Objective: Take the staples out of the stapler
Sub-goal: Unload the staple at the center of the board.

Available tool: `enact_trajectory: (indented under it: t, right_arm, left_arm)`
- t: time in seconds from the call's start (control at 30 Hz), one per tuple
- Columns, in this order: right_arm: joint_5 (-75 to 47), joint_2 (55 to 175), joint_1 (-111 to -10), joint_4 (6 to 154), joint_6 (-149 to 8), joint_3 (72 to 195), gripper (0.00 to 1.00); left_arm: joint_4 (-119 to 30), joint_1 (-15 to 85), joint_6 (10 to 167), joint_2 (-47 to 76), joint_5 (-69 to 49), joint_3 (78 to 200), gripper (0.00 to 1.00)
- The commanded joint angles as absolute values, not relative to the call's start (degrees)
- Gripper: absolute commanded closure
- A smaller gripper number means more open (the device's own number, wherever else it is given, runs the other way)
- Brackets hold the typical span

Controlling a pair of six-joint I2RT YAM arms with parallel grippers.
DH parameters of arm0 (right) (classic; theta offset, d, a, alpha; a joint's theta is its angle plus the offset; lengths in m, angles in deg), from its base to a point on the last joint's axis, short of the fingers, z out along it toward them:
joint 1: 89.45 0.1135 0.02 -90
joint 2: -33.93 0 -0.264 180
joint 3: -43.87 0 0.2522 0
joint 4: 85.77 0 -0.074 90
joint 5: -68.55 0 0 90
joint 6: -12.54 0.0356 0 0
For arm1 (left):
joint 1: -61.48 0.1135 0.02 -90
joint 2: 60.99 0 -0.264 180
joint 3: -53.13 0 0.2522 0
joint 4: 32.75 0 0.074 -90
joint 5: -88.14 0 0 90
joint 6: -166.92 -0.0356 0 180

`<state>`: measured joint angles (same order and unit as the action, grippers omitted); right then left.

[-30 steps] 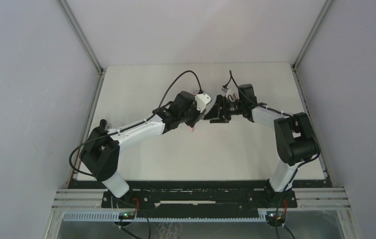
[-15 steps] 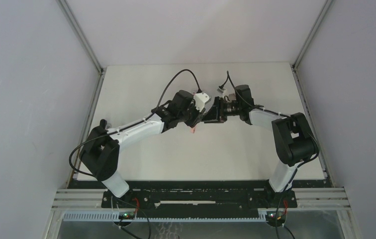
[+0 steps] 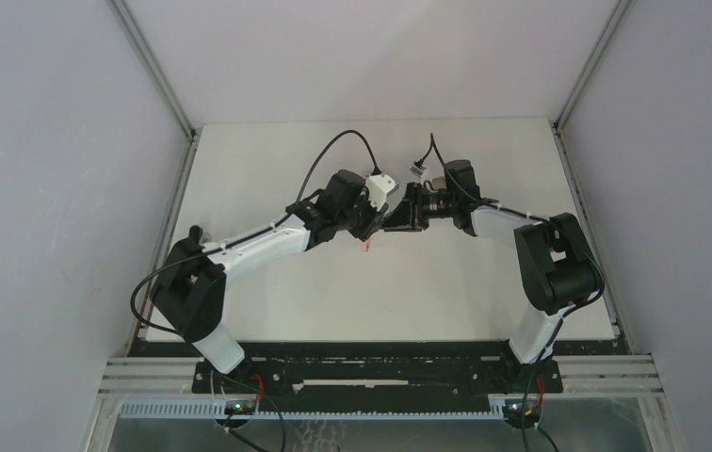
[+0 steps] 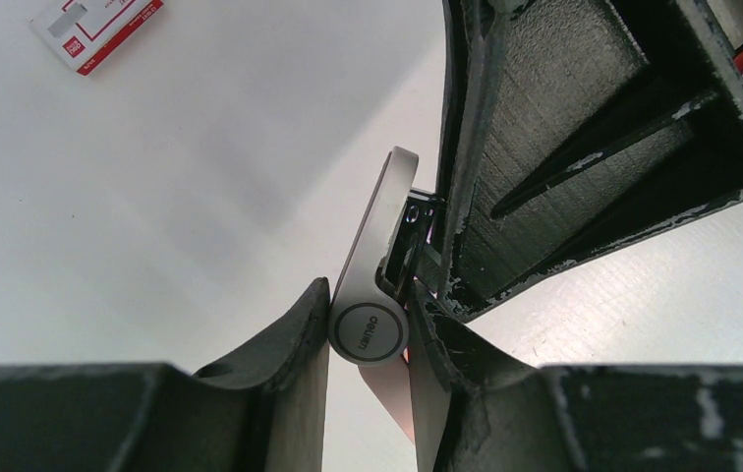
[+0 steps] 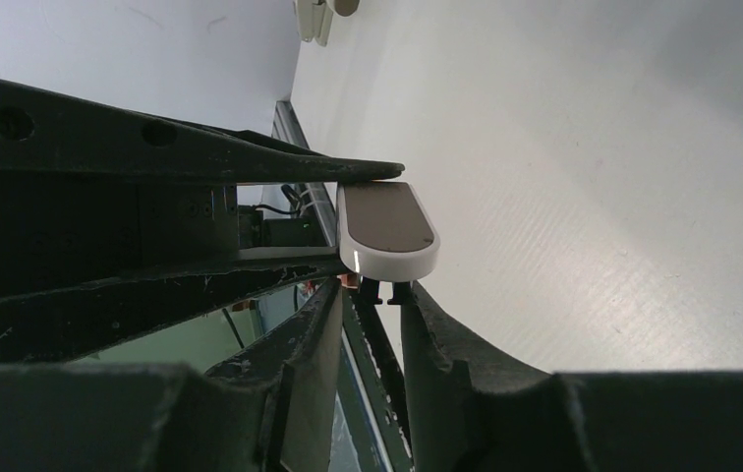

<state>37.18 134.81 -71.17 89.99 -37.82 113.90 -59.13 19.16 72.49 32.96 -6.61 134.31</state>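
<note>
Left gripper [image 4: 370, 307]: we see it clamped on the stapler [image 4: 385, 202] at its hinge end, above the middle of the table [image 3: 267, 169].
Right gripper [image 5: 372, 295]: fingers nearly together beside the stapler; we cannot tell any grip.
Staples: lying apart on the table.

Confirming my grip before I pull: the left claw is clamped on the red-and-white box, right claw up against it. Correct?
No: the left claw is clamped on the stapler, right claw up against it. The left wrist view shows the red-and-white box lying apart on the table.
</note>
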Motion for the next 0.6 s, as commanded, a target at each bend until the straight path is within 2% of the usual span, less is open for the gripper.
enact_trajectory:
  t: [0.0, 0.57]
  right_arm:
    - [37.63, 134.12, -70.56, 92.61, -37.37, 113.97, 0.72]
    - [37.44, 134.30, -70.65, 92.45, -37.41, 113.97, 0.77]
  left_arm:
    - [-57.15, 19.47, 73.84, 30.97, -7.94, 137.45, 1.00]
    - [-57.01, 19.52, 73.93, 30.94, -8.15, 137.05, 1.00]
